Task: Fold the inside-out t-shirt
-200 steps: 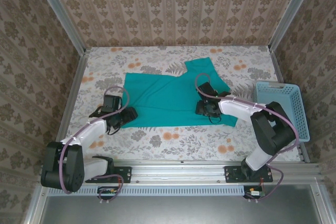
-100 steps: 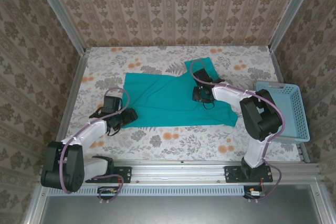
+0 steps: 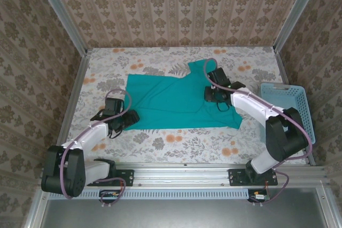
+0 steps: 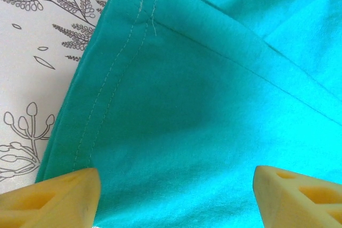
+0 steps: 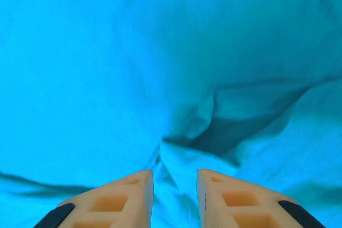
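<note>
**Floral surface (image 3: 160, 142), inside-out t-shirt (image 3: 165, 100) at centre, an arm at each side**

My left arm lies low from the lower left. Its left pincer (image 3: 126, 117) is spread wide over the t-shirt's lower-left corner. My right arm bends in from the lower right, and the right pincer (image 3: 215, 94) moves, narrow, above the teal cloth by the sleeve. The t-shirt lies mostly flat. The left wrist view adds a stitched hem. The right wrist view shows a puckered ridge between the fingers; I cannot tell if it is gripped.
</note>
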